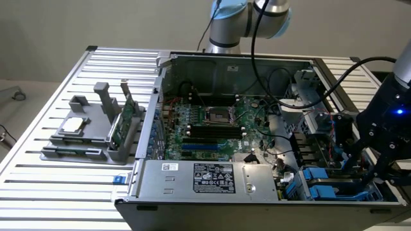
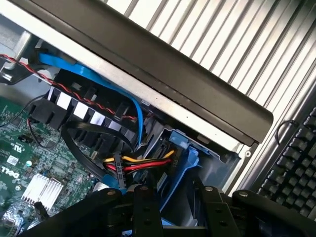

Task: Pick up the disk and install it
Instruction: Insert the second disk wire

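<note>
The hand (image 2: 177, 193) hung low at the drive bay in a corner of the open computer case (image 1: 257, 216); whether it gripped anything could not be told. Just beyond it lay the disk (image 2: 183, 159), its blue bracket on edge in the bay beside red-and-yellow cables (image 2: 143, 163). Doing this well probably meant keeping the bracket square to the bay, clear of those cables. Further off stretched the slatted worktop (image 1: 57, 192).
</note>
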